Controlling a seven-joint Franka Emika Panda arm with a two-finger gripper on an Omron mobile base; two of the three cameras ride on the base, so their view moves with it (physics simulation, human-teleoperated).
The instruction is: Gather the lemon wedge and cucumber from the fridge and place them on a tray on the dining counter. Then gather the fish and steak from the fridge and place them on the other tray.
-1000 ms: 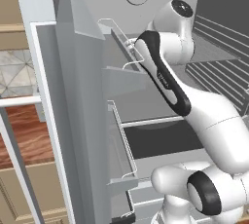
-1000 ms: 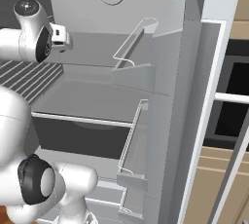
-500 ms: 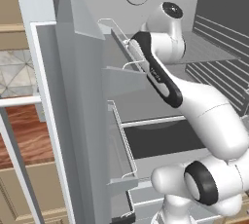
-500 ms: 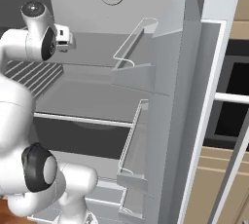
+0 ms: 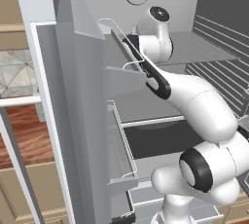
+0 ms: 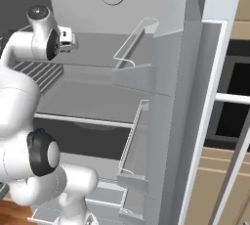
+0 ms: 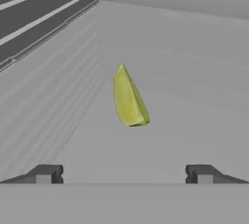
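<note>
Lemon wedge sits on a grey fridge shelf, standing on edge, centred ahead of the gripper and apart from it, nothing touching it. Fingertips are spread as wide as they go, one either side of the wedge's line, and hold nothing. Change over the last second: in the base views the wrist has shifted a little lower in the upper compartment of the fridge, where it was already over the shelf; the base itself hasn't moved, since door and shelves sit in the same place in both views. Jaws have stayed fully open throughout. My read: this is the approach leg for the first pick, hand now lined up on the wedge, grasp not yet begun. Nothing of the task is done so far; cucumber, fish, steak and both trays are still to come. Next move likely needs a straight advance until the fingers bracket the wedge, then a close. Risk: wedge is small and balanced on a narrow edge, so a fingertip nudge could tip or skate it toward the ribbed side wall.
</note>
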